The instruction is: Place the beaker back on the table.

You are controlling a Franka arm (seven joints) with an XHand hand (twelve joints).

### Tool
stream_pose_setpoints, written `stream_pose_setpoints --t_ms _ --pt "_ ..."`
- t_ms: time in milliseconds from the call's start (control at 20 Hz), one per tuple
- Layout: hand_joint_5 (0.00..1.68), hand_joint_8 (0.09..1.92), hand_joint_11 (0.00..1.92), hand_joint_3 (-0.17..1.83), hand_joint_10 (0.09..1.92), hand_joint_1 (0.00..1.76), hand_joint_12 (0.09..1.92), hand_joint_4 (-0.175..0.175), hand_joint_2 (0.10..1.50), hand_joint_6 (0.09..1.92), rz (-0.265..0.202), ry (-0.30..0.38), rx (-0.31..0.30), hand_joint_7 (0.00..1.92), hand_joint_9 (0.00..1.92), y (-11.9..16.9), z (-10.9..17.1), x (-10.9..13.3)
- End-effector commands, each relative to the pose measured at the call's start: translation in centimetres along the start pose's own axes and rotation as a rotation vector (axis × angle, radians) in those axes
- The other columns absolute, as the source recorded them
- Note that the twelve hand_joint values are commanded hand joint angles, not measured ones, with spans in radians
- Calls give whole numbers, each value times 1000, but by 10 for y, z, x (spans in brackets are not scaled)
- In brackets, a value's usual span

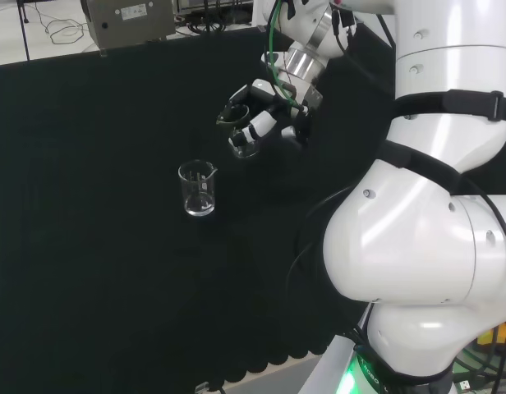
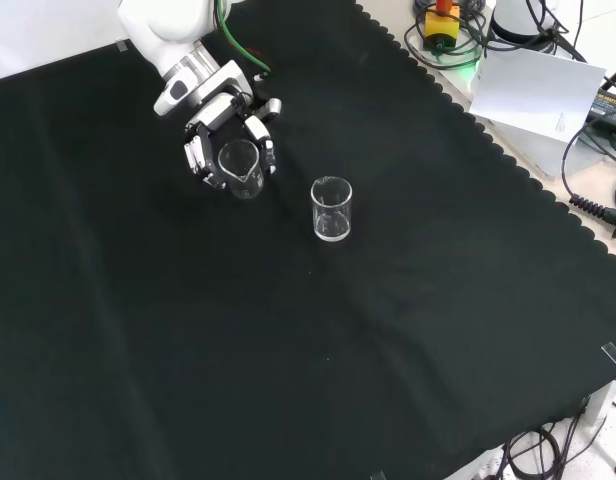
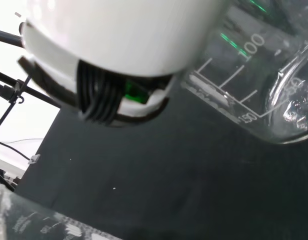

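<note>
Robot hand [image 2: 220,135] curled round beaker [image 2: 240,167], held above the worktop [image 2: 408,330] toward its far edge in front view; second beaker [image 2: 331,208] stands nearby; glass judged light, slippery, fragile; side-wall hold suits.

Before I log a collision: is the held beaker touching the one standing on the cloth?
Apart. The front view shows bare black cloth between the beaker in the hand and the standing beaker.

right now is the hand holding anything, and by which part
Yes: the hand holds a clear glass beaker, fingers curled round its side wall, apart from the second beaker standing on the cloth.
</note>
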State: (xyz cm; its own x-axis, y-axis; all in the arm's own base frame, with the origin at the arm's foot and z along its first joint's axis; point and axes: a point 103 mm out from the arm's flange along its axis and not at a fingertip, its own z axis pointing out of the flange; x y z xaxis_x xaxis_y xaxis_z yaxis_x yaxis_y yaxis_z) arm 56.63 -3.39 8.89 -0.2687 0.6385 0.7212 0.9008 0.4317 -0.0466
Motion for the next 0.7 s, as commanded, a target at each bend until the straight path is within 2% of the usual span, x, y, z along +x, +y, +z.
stream_pose_setpoints --t_ms 50,300,700 --pt "1299 579 1038 819 87 1445 792 -175 500 696 8 24 -2 1430 1602 7 7 -13" --pt "1295 590 1035 817 87 1445 796 -175 503 708 9 45 -30 1424 1600 8 8 -21" --pt "1276 665 1016 806 87 1441 817 -175 522 775 3 31 -49 1389 1570 3 11 -27"
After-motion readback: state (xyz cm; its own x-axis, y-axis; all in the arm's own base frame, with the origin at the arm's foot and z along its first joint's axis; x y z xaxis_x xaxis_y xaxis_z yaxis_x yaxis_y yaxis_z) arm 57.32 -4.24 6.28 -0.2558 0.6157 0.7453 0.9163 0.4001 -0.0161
